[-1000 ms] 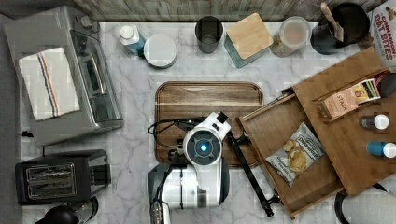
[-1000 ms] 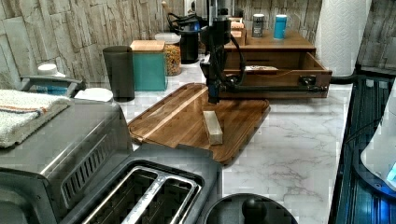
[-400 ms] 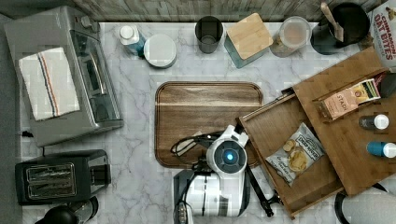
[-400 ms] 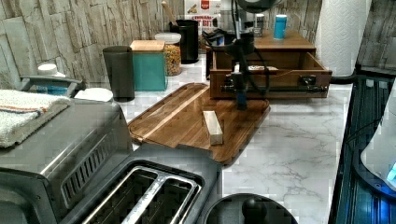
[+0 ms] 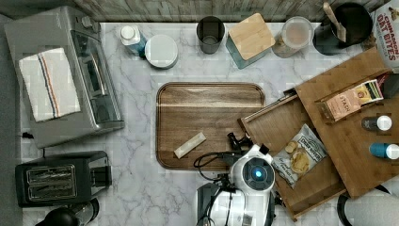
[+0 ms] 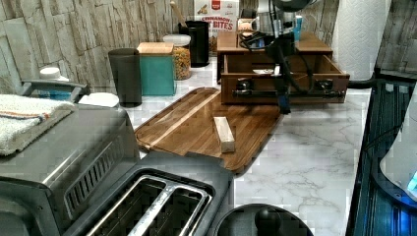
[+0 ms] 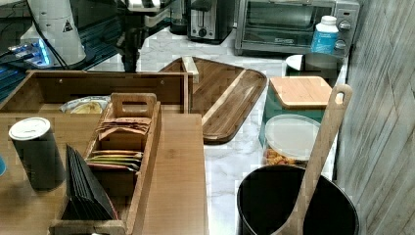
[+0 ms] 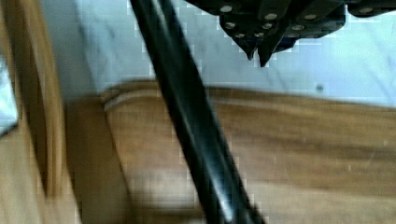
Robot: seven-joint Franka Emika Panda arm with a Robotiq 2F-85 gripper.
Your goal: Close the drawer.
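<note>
**Arm lines up at the front of an open drawer**

The drawer [image 5: 282,141] stands pulled well out from under the top board [image 5: 348,155], a snack bag [image 5: 301,155] lying in it. The gripper [image 6: 283,103] hangs just in front of the drawer's front panel, over the near corner of the tray [image 5: 209,122] that lies beside the drawer. In the wrist view the jaws come together at their tips, closed on nothing, with the drawer's black handle bar [image 8: 187,116] running across close below them.

By the look of it this is the approach step: the arm is placed at the drawer's front but no push can be confirmed, and whether the gripper touches the panel cannot be told. The next move calls for a steady push against the front panel, straight along the drawer's slide line toward the board. The drawer sits skewed to the worktop's edge, so an off-line shove could jam it or shift the whole unit.

The worktop [image 5: 141,188] is white marble. Beyond the tray from the drawer stand a toaster oven [image 5: 70,80] and a toaster [image 5: 56,181]. Canisters [image 5: 249,40] line the grey plank wall behind the drawer.
</note>
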